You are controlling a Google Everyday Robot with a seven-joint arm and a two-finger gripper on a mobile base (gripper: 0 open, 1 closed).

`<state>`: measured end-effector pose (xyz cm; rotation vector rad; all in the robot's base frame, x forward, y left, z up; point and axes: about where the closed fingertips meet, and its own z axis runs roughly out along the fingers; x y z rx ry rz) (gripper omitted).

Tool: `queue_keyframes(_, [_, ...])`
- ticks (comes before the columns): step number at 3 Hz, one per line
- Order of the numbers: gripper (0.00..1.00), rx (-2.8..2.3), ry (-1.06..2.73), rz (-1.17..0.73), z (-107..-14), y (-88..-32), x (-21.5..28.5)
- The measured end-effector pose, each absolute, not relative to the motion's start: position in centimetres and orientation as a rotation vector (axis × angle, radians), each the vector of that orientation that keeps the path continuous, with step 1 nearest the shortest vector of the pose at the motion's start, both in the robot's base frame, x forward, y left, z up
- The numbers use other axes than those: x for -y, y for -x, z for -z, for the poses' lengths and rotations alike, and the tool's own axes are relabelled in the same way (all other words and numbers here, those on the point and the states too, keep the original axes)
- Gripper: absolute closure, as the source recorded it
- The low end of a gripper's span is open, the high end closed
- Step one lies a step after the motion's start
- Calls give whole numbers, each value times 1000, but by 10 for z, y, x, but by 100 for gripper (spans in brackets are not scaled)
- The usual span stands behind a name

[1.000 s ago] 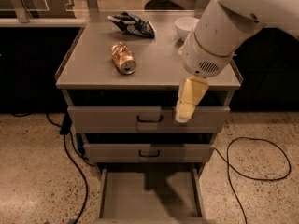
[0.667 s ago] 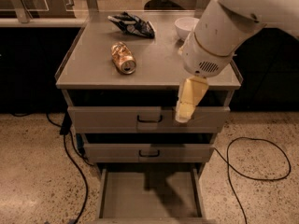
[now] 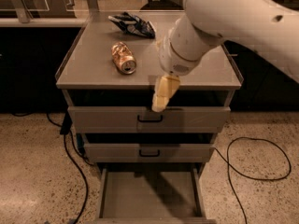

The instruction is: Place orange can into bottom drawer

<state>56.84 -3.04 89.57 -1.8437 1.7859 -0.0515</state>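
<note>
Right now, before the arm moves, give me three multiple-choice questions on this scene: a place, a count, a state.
1. Where is the orange can? A on the cabinet top; B inside a drawer; C on the floor.
2. How many black handles show? A one; B two; C four.
3. The bottom drawer is: A shut; B removed; C pulled open.
Answers: A, it lies on its side there, up-left of the hand, which hangs before the top drawer front. B, one on that front, one on the middle drawer front. C, its inside shows.
</note>
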Motion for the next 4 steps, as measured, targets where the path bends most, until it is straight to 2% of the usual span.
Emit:
queue_keyframes(2, [0, -1684, 1712, 114, -896, -663, -23])
queue_keyframes(4, [0, -1652, 1744, 154, -895, -675, -26])
